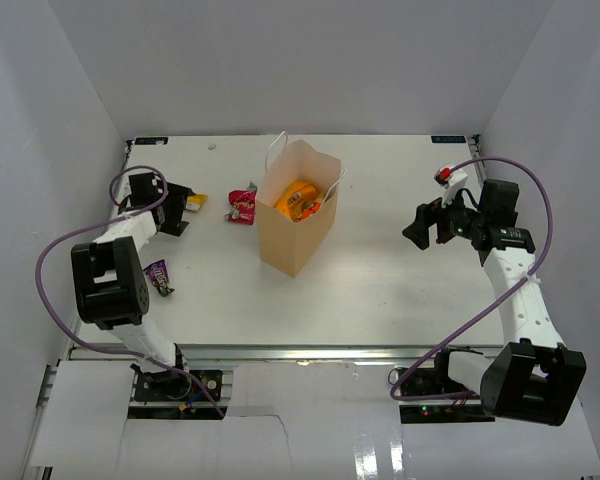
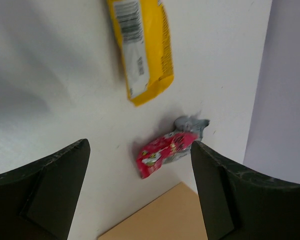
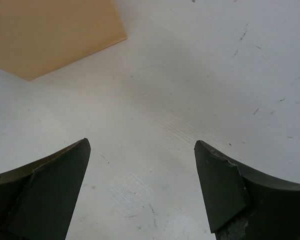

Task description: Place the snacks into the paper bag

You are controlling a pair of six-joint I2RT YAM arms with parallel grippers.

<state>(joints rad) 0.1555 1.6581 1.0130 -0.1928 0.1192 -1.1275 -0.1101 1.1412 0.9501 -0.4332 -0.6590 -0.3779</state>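
Purple packet (image 1: 158, 271) lies flat on the white table (image 1: 380, 290) at far left, close beside the left arm's big joint. Left gripper (image 1: 180, 212) is low over the table further back, fingers (image 2: 55, 195) spread wide and released, nothing between them. Yellow packet (image 2: 142, 47) lies just ahead of that gripper, barcode side up, flat on the table. A red packet lies a little further right, between the yellow packet and the paper bag (image 1: 292, 240). In the left wrist view the red packet has a crumpled silver end. Paper bag stands upright near the table's centre, mouth open, white cord handles at the rim. A crinkly orange bag (image 1: 300, 200) is already inside it. Right gripper (image 1: 413, 228) is well apart on the right, pointed toward the bag, fingers (image 3: 50, 195) parted wide over bare table, holding nothing.
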